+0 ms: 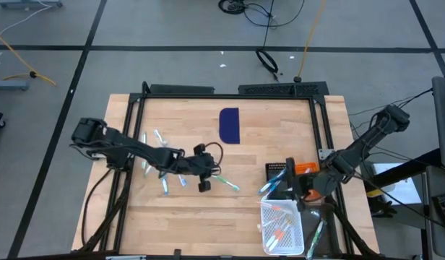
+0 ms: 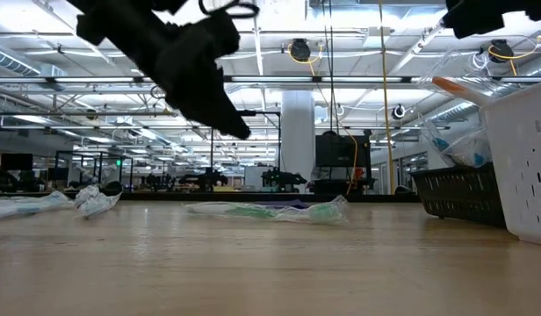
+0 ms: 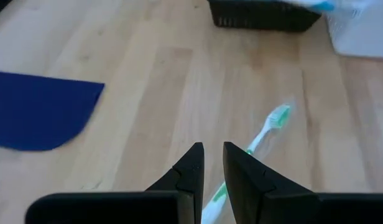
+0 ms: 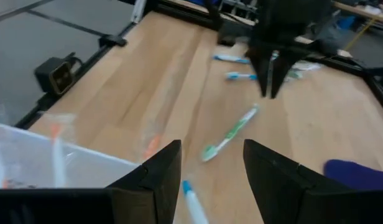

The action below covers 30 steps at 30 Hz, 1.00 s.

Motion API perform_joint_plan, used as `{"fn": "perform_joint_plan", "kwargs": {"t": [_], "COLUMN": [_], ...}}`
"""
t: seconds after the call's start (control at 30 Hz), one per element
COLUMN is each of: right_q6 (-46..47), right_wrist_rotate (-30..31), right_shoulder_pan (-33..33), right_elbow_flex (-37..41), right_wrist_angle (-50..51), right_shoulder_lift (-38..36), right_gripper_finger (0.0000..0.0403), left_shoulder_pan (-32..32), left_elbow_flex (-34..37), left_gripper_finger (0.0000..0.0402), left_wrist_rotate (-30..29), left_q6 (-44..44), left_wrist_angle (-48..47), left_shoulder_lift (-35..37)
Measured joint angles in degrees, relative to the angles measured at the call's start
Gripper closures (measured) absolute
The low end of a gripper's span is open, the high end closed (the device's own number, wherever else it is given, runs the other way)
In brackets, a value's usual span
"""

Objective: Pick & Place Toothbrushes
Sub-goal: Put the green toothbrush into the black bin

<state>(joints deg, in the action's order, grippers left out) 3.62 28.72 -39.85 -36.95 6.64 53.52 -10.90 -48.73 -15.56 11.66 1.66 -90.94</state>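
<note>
The green toothbrush (image 1: 227,183) lies flat on the table (image 1: 208,224) near the middle, in a clear wrapper that only the low view really shows. More toothbrushes (image 1: 156,139) are scattered at about 9 o'clock from it, and others sit in the white basket (image 1: 282,230) at about 4 o'clock.

The left gripper (image 1: 204,185) hangs just beside the green one's handle end. Its wrist view shows the fingers (image 3: 186,171) nearly pressed together with only a thin gap, nothing pinched, and the brush running out past them.

The right gripper (image 1: 303,196) is over the white basket's far edge, next to the black basket (image 1: 279,173). Its wrist view shows the fingers (image 4: 157,171) spread, empty, with a blue toothbrush (image 4: 193,202) cut off below.

The dark blue mat (image 1: 230,125) sits at 12 o'clock. Low view cuts off both arms.
</note>
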Motion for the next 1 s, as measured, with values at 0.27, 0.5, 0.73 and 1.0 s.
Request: {"fn": "perform_joint_plan", "kwargs": {"t": [0.27, 0.5, 0.73, 1.0], "right_q6": [-0.02, -0.03, -0.26, -1.51], "right_wrist_rotate": [-0.23, -0.25, -0.25, -0.25], "right_shoulder_pan": [3.01, 4.3, 4.32, 4.32], "right_elbow_flex": [0.0, 0.0, 0.0, 0.0], "right_wrist_angle": [0.01, 0.01, 0.08, 0.24], "right_shoulder_lift": [-0.18, -0.15, -0.15, -0.13], "right_gripper_finger": [0.0238, 0.0239, 0.0239, 0.0243], "left_shoulder_pan": [0.06, 0.44, 0.81, 0.7], "left_elbow_flex": [0.0, 0.0, -0.13, -0.24], "left_gripper_finger": [0.0339, 0.0339, 0.0339, 0.0339], "left_wrist_rotate": [0.63, 5.14, 8.89, 11.51], "left_q6": [-1.07, -1.04, -1.0, -1.78], "left_wrist_angle": [2.04, 1.99, 3.21, 4.95], "left_shoulder_lift": [-6.89, -11.23, -12.92, -10.46]}}
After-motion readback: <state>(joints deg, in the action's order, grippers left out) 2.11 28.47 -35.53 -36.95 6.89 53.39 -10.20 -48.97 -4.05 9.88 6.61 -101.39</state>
